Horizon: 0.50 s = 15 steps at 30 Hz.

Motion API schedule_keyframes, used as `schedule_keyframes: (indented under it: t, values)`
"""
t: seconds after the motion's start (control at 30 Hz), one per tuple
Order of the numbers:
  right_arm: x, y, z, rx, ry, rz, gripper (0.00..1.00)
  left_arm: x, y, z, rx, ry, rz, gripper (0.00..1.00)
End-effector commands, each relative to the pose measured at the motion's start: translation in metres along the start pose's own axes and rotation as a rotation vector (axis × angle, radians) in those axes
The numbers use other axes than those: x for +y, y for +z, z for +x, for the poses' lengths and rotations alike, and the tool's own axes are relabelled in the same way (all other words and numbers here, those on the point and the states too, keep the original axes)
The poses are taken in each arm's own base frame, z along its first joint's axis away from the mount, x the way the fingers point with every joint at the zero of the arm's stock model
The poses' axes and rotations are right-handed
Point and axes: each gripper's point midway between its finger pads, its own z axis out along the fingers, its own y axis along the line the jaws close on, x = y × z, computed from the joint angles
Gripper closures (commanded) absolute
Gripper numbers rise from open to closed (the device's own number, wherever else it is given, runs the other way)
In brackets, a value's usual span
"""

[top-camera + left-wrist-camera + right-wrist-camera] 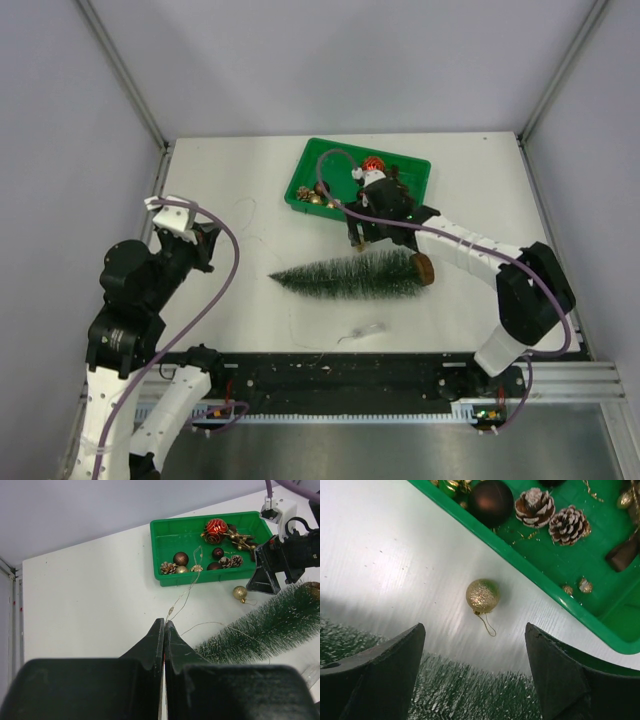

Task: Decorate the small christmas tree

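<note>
The small christmas tree (350,275) lies on its side in the middle of the table, its wooden base (423,268) to the right. Its frosted bristles show in the left wrist view (265,630) and fill the bottom of the right wrist view (470,690). A gold glitter ball (482,595) with a hanging loop rests on the table between the tree and the green tray (535,575). My right gripper (475,626) hangs open above the tree's edge, just short of that ball and holding nothing. My left gripper (164,621) is shut at the table's left, apart from the tree.
The green tray (300,195) at the back holds a red ball (215,530), brown balls (181,558), pine cones (168,568) and a gold sprig. A thin light wire (187,592) runs from the left gripper's tips toward the tree. A clear scrap (365,330) lies near the front edge.
</note>
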Motion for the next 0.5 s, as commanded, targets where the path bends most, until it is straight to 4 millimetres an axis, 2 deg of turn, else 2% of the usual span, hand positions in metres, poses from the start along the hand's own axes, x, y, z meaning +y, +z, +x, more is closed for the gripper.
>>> schedule_keyframes:
  t: [0.0, 0.13, 0.3, 0.47]
  values:
    - [0.006, 0.016, 0.011, 0.02, 0.029, -0.012, 0.21, 0.001, -0.003, -0.015, -0.067, 0.006, -0.006, 0.99]
    - [0.002, 0.032, 0.024, 0.047, 0.017, 0.01, 0.22, 0.001, -0.004, -0.013, -0.064, 0.005, -0.007, 0.99]
    - [0.003, 0.052, 0.016, 0.038, 0.01, 0.026, 0.25, 0.001, -0.006, -0.015, -0.07, 0.009, -0.012, 0.99]
    - [0.0, 0.07, 0.012, 0.037, 0.003, 0.066, 0.33, 0.002, -0.008, -0.016, -0.074, 0.01, -0.017, 0.99]
